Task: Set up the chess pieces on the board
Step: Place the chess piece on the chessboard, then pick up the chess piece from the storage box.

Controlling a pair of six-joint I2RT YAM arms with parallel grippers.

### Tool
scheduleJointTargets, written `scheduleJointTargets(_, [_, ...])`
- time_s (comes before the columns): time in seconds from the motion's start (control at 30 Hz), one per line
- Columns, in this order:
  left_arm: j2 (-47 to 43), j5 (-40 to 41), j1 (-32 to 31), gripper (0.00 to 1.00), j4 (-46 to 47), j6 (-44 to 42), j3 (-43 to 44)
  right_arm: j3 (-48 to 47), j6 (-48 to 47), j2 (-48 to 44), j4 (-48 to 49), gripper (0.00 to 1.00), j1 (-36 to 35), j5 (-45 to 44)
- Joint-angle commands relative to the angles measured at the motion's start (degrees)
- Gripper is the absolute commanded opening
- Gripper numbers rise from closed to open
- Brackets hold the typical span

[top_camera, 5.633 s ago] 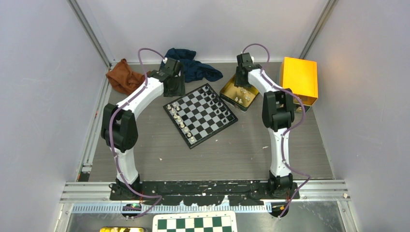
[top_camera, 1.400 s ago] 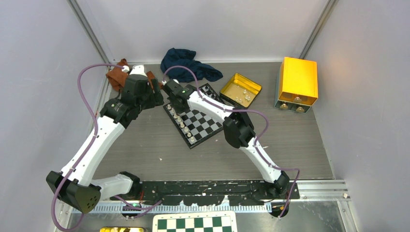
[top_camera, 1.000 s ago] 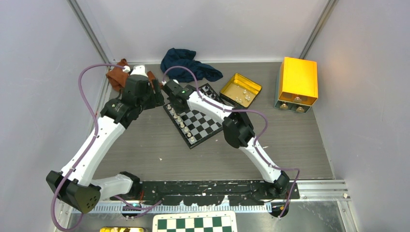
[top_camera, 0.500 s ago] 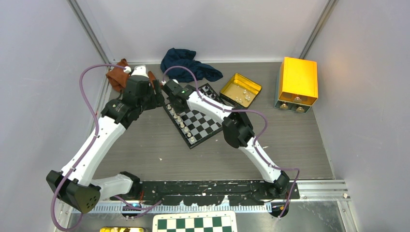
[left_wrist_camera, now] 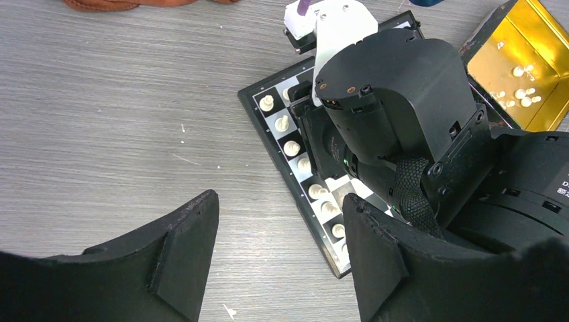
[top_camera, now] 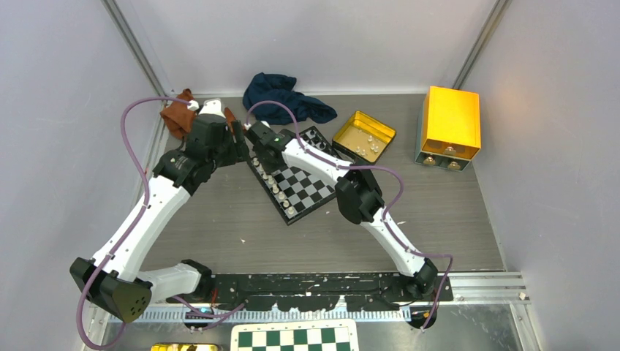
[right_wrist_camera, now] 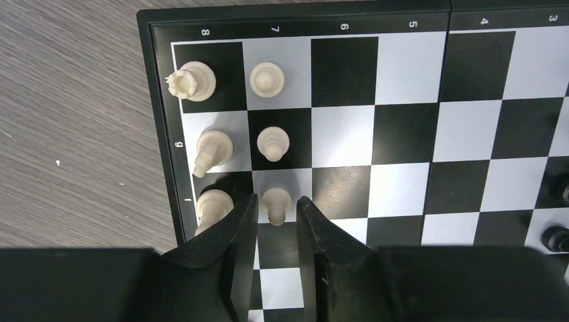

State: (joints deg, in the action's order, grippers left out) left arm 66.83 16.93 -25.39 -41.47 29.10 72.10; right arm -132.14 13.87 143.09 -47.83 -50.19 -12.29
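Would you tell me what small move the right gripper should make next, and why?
Probably lift the right gripper straight up. Its jaws stand slightly apart on either side of a white pawn that sits upright on the board, third in its row, so it looks placed; a straight rise should avoid knocking its close neighbours.

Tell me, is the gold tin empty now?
No, several white pieces lie loose on the floor of the gold tin.
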Motion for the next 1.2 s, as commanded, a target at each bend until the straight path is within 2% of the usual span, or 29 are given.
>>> scheduleJointTargets(0.0, [-0.42, 0.91, -0.19, 0.69, 1.42, -0.89, 1.22, -2.28, -0.88, -2.62, 1.08, 0.34, -0.36, -0.54])
scheduleJointTargets(0.37, [0.17, 2.93, -0.19, 0.69, 2.23, -1.18, 2.75, -1.05, -2.09, -10.52, 0.94, 0.34, 0.43, -3.31])
scheduleJointTargets(0.57, [0.55, 4.01, -0.19, 0.71, 3.26, -0.66, 2.99, 3.33, -1.58, -17.62, 3.33, 0.34, 3.43, -4.65])
scheduleJointTargets(0.9, [5.54, 4.28, -0.19, 0.76, 2.95, 0.8, 6.1, 12.4, -0.52, -26.78, 6.74, 0.35, 14.74, -6.05])
scheduleJointTargets(1.17, [11.57, 5.51, -0.19, 0.78, 4.74, -0.86, 8.94, 21.03, 2.02, -27.44, 11.19, 0.35, 25.83, -3.88])
